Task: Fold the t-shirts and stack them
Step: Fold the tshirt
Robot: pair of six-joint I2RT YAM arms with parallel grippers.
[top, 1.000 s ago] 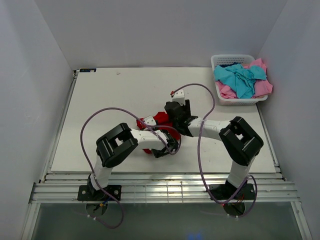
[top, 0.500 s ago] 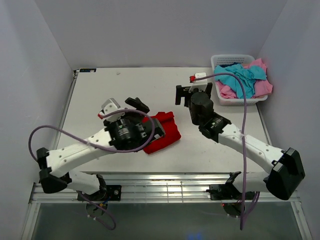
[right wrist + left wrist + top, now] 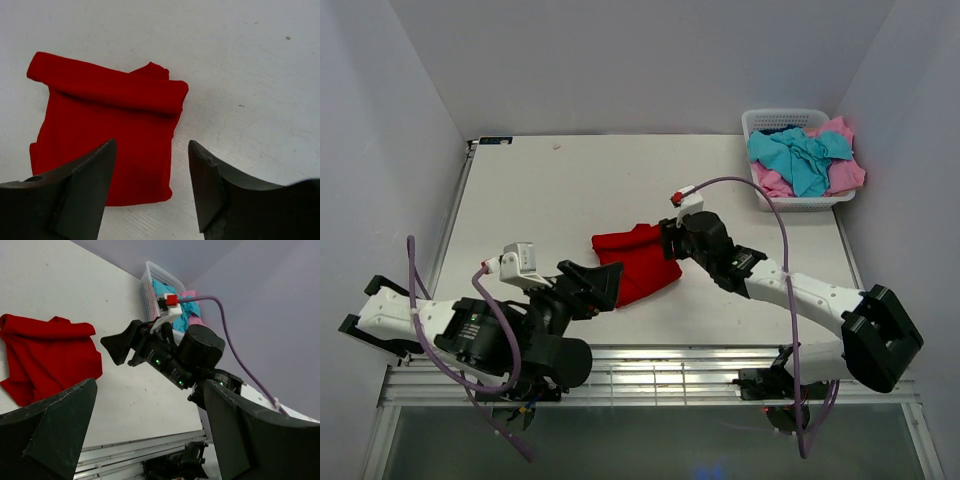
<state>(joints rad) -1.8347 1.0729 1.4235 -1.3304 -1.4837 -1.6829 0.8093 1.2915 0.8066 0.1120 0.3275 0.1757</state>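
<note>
The red t-shirt (image 3: 638, 261) lies folded into a rough square on the white table (image 3: 550, 200); it also shows in the left wrist view (image 3: 47, 355) and the right wrist view (image 3: 107, 130). My right gripper (image 3: 667, 240) hovers open and empty at the shirt's right edge, its jaws wide apart (image 3: 152, 190). My left gripper (image 3: 603, 285) is open and empty near the table's front edge, left of the shirt, pointing at it (image 3: 150, 435). A turquoise t-shirt (image 3: 800, 158) and a pink t-shirt (image 3: 845, 172) lie crumpled in the white basket (image 3: 765, 122).
The basket stands at the table's back right corner, also seen in the left wrist view (image 3: 152, 285). Grey walls close in on three sides. A metal rail (image 3: 650, 375) runs along the table's near edge.
My left arm has swung back and down toward the near edge, off the red shirt. My right arm has come down from the back to the shirt's right edge.
</note>
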